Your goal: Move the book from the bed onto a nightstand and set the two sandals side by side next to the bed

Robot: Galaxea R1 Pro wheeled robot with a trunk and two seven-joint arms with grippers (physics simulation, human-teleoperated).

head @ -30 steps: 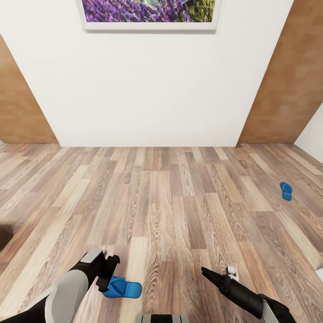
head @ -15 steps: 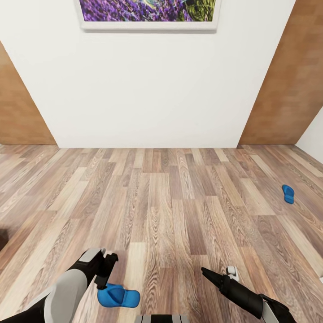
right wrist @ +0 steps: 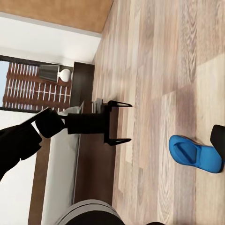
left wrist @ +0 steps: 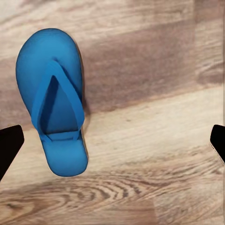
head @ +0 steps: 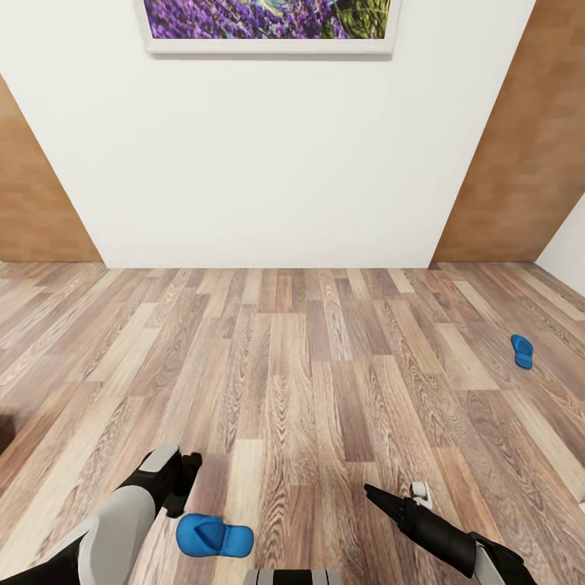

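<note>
your left pincer (right wrist: pixel 117 122) stood apart above a flat blue sandal (left wrist: pixel 52 101) on the wood-plank floor (head: pixel 309 366); right pincer (head: pixel 375 493) state could not be told.

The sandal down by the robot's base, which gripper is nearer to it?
Left. The left gripper hangs open just above the near sandal; the right gripper is well off to its right.

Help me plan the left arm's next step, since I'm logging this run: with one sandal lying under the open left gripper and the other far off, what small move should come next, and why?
Probably line the open left gripper up over the near sandal and lower it to grasp it. The near sandal lies flat on the floor, free of the open fingers, so it still has to be picked up; its mate sits alone far to the right.
</note>
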